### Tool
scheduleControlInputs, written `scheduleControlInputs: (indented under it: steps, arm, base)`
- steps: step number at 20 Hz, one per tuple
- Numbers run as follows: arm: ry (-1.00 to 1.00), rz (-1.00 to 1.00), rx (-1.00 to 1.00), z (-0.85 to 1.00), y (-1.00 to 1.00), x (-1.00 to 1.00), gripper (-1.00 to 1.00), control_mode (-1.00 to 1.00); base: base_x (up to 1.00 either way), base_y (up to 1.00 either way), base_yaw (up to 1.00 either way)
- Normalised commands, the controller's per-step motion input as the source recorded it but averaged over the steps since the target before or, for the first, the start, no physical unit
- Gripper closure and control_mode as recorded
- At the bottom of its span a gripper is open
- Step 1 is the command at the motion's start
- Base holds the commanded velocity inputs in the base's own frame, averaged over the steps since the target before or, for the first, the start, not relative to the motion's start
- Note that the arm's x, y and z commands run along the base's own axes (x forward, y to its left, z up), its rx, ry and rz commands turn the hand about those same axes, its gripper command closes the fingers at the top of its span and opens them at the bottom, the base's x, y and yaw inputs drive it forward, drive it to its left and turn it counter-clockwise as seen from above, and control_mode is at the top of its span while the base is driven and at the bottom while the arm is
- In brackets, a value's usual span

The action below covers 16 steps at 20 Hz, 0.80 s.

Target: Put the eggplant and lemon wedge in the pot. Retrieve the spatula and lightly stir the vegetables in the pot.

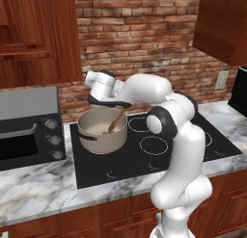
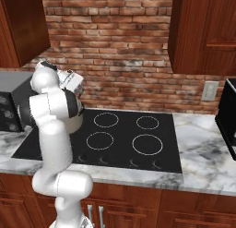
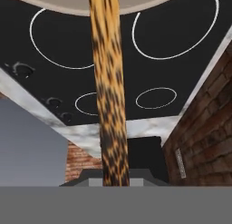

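The beige-grey pot [image 1: 102, 136] stands on the cooktop's far left burner. A light-brown wooden spatula [image 1: 116, 121] slants down into it, head low inside the pot. My gripper [image 1: 124, 108] hangs just above the pot's right rim, shut on the spatula's handle. In the hand view the spatula [image 3: 107, 82] runs straight up from the fingers to the pot rim [image 3: 140, 7]. The eggplant and the lemon wedge are hidden inside the pot. In the right base view my arm covers most of the pot [image 2: 77, 123].
A black cooktop [image 1: 159, 157] is set into the marble counter [image 1: 38, 189]. A grey microwave [image 1: 26, 128] stands left of the pot. A black appliance [image 2: 228, 123] sits at the far right. Wooden cabinets hang overhead, with a brick wall behind.
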Motion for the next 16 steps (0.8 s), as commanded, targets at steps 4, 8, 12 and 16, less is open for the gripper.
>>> scheduleControlInputs:
  steps: [4,8,12,16]
  arm:
    - [0.07,0.00,-0.07,-0.16,0.24,0.14,1.00,-1.00]
    - [0.02,0.01,0.00,-0.35,0.04,0.00,1.00,-1.00]
    - [0.02,0.00,-0.01,-0.26,0.00,0.00,1.00,-1.00]
    - [0.07,0.02,0.00,-0.04,0.00,0.10,1.00,-1.00]
  base:
    - [0.00,0.00,0.00]
    - [0.00,0.00,0.00]
    - [0.00,0.00,0.00]
    - [0.00,0.00,0.00]
